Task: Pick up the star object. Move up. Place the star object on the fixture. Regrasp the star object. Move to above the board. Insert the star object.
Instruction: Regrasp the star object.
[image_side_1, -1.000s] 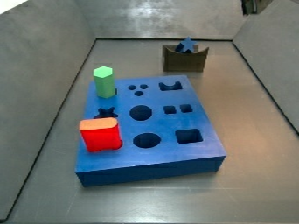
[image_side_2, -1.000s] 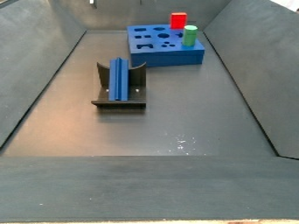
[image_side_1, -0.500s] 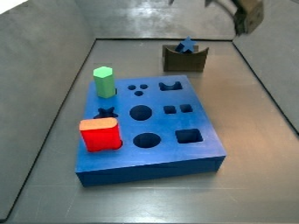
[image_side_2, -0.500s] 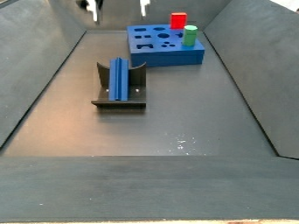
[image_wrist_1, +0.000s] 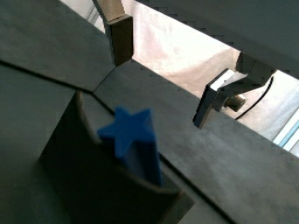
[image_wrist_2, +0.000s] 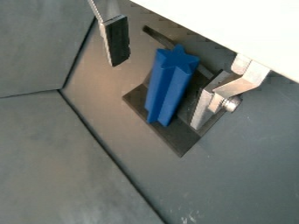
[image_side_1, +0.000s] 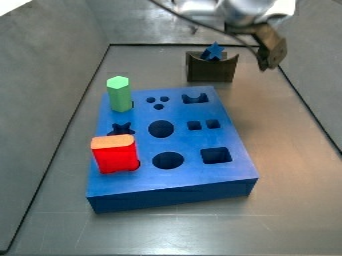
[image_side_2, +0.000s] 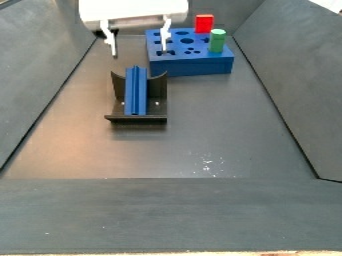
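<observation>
The board (image_side_1: 171, 140), a thick blue slab pierced by circular, square and notched holes, occupies the centre of the floor in a side view and lies at 1 o'clock from the fixture (image_side_2: 135, 100) in a side view (image_side_2: 190, 52). On it stand 2 pieces: a red block (image_side_1: 115, 154) at the 8 o'clock corner and a green hexagonal peg (image_side_1: 119, 94) at 10 o'clock. The fixture (image_side_1: 211, 68), a dark notched block, sits well apart from the board, at 1 o'clock from it in that side view. The star object (image_side_2: 135, 88) lies lengthwise in the fixture's notch; in both wrist views (image_wrist_2: 170, 84) its star-shaped end (image_wrist_1: 131, 134) is visible. The gripper (image_side_2: 131, 40) hovers above the fixture at 12 o'clock of the star object, its 2 fingers (image_wrist_2: 117, 40) spread wide on either side of the piece in a wrist view, touching nothing and holding nothing.
</observation>
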